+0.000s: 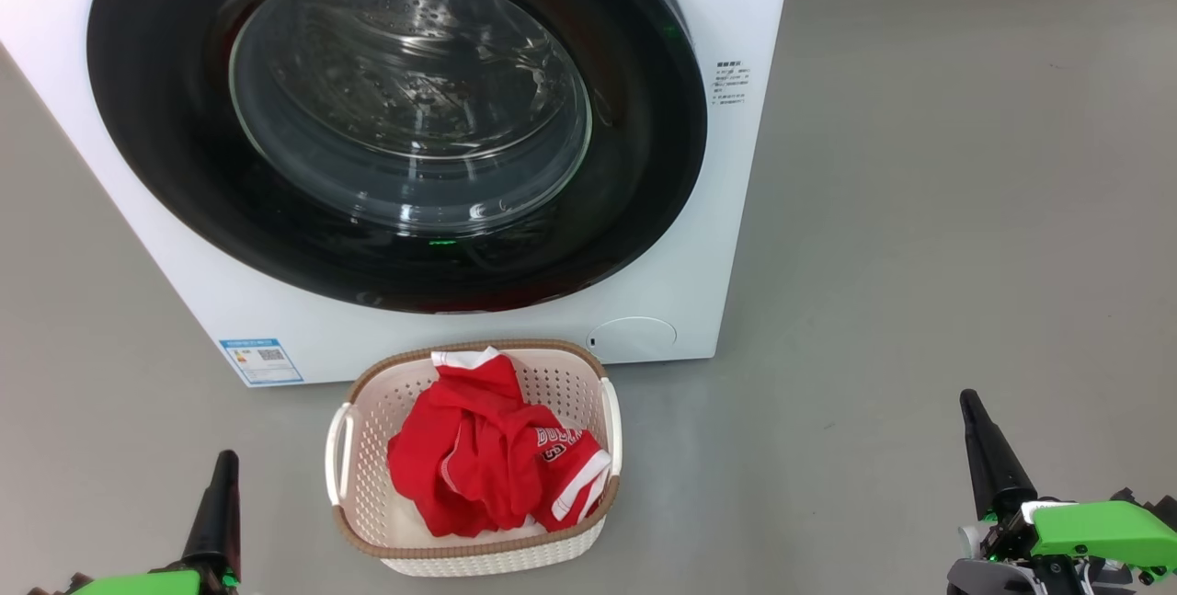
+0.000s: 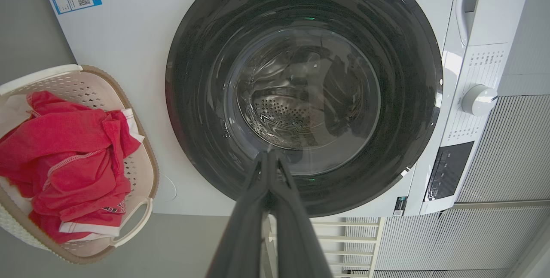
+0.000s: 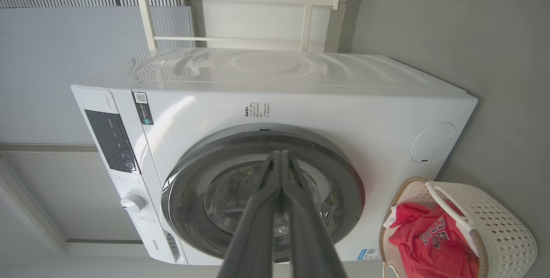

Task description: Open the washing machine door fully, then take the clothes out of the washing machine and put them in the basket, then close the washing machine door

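Hovering high over the floor (image 1: 919, 209), my left gripper (image 1: 223, 475) has its two fingers pressed together on nothing. My right gripper (image 1: 975, 420), well apart from it, is likewise clamped tight and empty. Between them, nearer the left one, the basket (image 1: 552, 383) sits just in front of the washing machine (image 1: 726, 227), with a handle at its left and one at its right. The clothes (image 1: 478, 466) lie crumpled inside it, lettering upward; I cannot tell their long axis. The washing machine door (image 1: 644, 163) sits flush, glass facing me.

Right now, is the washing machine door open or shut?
Shut: the washing machine door lies flat against the washing machine front in every view.
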`<state>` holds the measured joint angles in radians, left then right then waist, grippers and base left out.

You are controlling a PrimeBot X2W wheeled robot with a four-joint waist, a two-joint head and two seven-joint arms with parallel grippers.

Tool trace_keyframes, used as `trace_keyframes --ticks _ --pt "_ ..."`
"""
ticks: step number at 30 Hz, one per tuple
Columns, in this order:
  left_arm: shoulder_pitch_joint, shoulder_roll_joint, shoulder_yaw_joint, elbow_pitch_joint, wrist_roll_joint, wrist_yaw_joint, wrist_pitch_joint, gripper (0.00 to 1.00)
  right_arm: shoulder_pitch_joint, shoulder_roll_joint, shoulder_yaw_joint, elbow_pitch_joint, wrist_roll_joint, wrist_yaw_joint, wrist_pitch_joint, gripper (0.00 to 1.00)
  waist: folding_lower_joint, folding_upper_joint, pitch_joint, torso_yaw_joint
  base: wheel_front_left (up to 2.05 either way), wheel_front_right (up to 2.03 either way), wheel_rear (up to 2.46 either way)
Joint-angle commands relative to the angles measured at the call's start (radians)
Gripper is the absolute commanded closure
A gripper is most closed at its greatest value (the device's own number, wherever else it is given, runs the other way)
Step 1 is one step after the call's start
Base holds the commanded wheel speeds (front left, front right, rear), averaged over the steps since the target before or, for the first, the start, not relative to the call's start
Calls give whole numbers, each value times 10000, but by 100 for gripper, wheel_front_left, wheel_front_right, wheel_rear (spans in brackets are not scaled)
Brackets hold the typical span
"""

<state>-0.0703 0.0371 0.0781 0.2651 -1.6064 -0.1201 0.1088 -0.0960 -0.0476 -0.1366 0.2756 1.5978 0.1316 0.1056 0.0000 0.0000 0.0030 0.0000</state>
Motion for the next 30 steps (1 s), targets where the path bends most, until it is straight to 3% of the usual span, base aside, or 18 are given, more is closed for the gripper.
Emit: trace_keyframes --ticks 1,30 --pt "-377 147 345 -197 -31 -105 35 100 -119 -26 224 -309 105 -9 80 100 0 0 0 0 0 0 0" --pt "-377 141 354 -198 -24 -106 42 100 -119 -26 226 -309 107 -9 78 100 0 0 0 0 0 0 0"
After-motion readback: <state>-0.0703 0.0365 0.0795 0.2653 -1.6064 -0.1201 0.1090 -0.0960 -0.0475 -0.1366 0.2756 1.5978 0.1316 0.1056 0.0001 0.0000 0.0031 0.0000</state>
